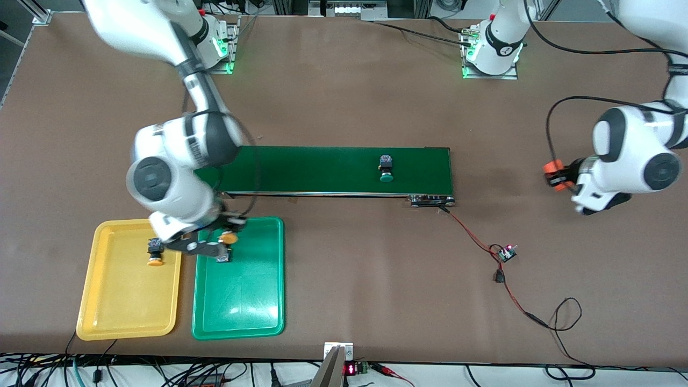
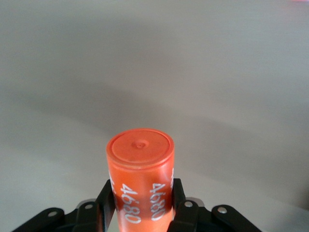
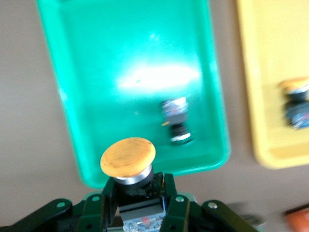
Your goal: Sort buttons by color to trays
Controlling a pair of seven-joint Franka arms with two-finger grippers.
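One yellow button [image 1: 155, 255] lay in the yellow tray [image 1: 102, 317], one button [image 3: 176, 126] in the green tray [image 1: 269, 317]. The right claw [image 1: 223, 248] gripped a second yellow button [image 1: 229, 237] over the green tray; a green button [image 1: 386, 171] waited on the conveyor belt [image 1: 322, 169]. The left claw [image 1: 556, 176] clamped an orange "4680" cylinder [image 2: 140, 181] above the table [image 1: 349, 97].

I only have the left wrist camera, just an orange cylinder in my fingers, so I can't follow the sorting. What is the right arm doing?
Observer: The right gripper is shut on a yellow-capped button, over the end of the green tray nearest the conveyor belt.
Operator: Anything left on the belt?
Observer: One green-capped button lies on it, toward the left arm's end.
Operator: And where is my own gripper?
Observer: The left gripper, shut on the orange cylinder, moves over the table at the left arm's end, apart from the belt.
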